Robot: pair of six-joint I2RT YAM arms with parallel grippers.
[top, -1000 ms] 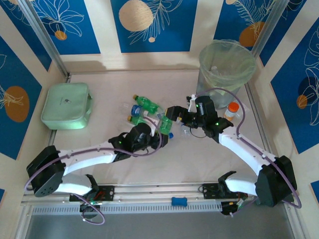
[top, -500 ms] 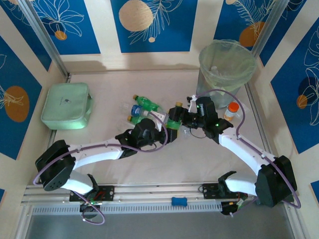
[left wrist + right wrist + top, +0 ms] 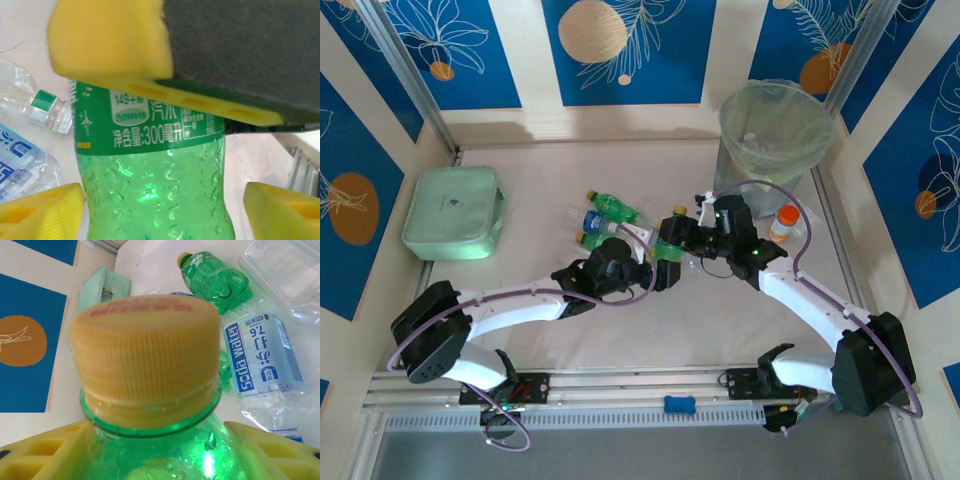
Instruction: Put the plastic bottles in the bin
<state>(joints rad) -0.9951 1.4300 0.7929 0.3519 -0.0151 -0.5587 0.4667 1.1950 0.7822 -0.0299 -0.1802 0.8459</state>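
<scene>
Largest, beneath both pincers: the pale table [image 3: 720,310], partly covered by the two arms.

Beyond and to the right of the right pincer [image 3: 672,238], well apart from it: the bin [image 3: 750,165], tall, lined with a thin pale green bag. Contents too faint to make out through the bag.

Far to the left of the left pincer [image 3: 663,268]: the mint-green box [image 3: 453,213], lying flat.

Right pincer: clamps the green bottle [image 3: 670,250] just below its neck. Shows yellow pads [image 3: 37,452] on either side of the bottle's shoulder in its own wrist view, both cut off by the bottom edge. Seen from the left wrist, presses a pad onto the bottle's label.

Left pincer: stands close, just in front of the right pincer. Flanks the bottle's lower body with yellow fingertips [image 3: 45,210]; leaves a plain gap on one side, comes close on the other, touching or not cannot be told.

Between the two pincers: the green bottle, its yellow cap [image 3: 145,345] turned toward the right wrist camera, its base cut off in the left wrist view.

Just left of both pincers: the loose bottles, among them a lying green one [image 3: 212,277] and a clear blue-labelled one [image 3: 262,357]. Overlapping, so hard to count.

To the right of the right pincer, near the bin's foot: the white bottle with an orange cap [image 3: 784,222], upright, small.
</scene>
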